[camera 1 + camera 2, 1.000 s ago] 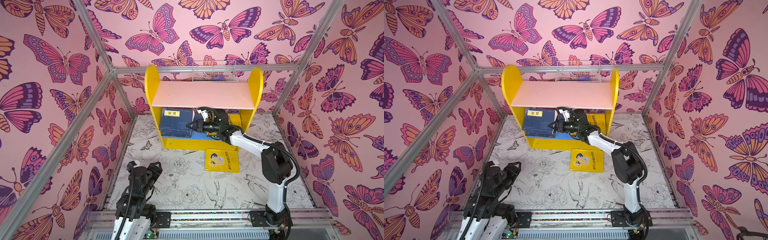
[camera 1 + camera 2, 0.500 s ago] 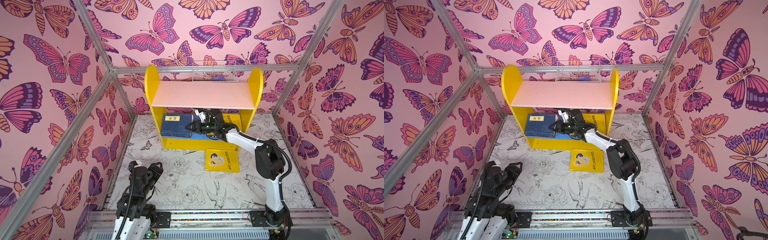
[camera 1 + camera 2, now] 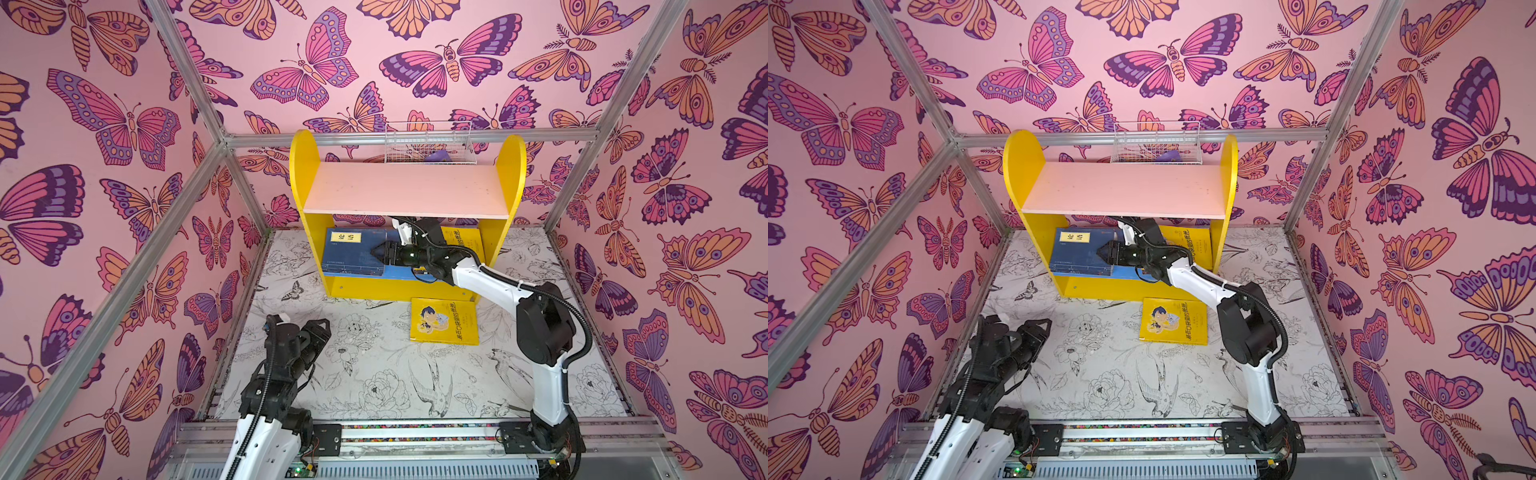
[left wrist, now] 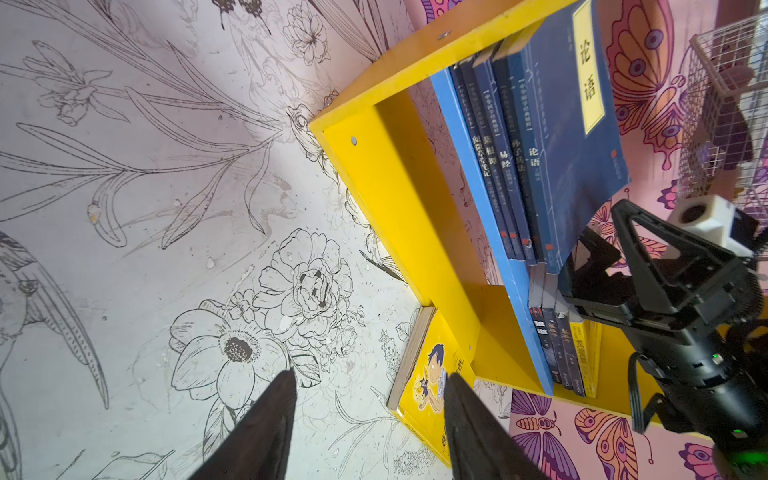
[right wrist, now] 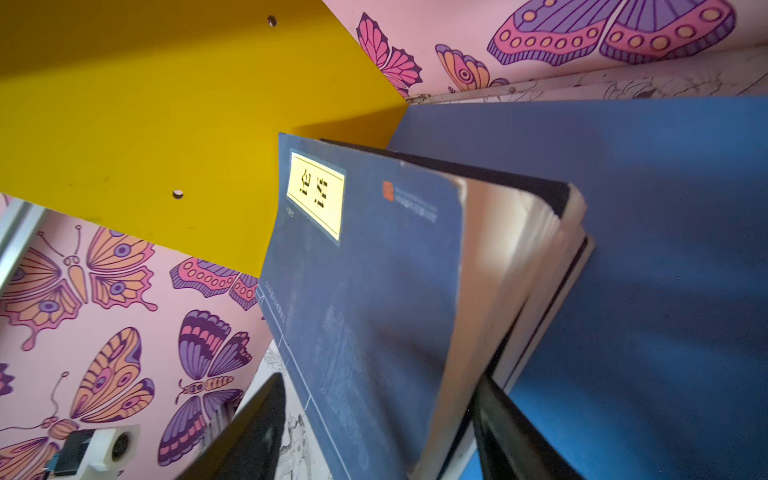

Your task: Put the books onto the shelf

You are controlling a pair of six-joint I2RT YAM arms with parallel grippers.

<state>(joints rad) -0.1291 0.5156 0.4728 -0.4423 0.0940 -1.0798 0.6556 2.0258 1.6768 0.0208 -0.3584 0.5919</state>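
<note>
The shelf (image 3: 509, 166) (image 3: 1017, 166) stands at the back with yellow side panels, a pink upper board and a blue lower board. Several navy books (image 3: 353, 253) (image 3: 1079, 253) (image 4: 573, 124) (image 5: 365, 291) lean together at the left end of the lower board. My right gripper (image 3: 376, 252) (image 3: 1102, 252) (image 5: 380, 378) reaches into that tier, open, its jaws either side of the books' edge without pinching. A yellow book (image 3: 444, 321) (image 3: 1174, 321) (image 4: 428, 386) lies flat on the floor before the shelf. My left gripper (image 3: 316, 328) (image 3: 1034, 328) (image 4: 370, 415) hovers open and empty at the front left.
More books, dark ones (image 4: 557, 353) and a yellow one (image 3: 467, 243), stand at the right end of the lower board. A white wire basket (image 3: 430, 143) hangs on the back wall behind the upper board. Butterfly-patterned walls close in three sides.
My right gripper's jaws have gone from shut to open around the navy books and it has shifted slightly left inside the lower tier. The left arm has barely moved.
</note>
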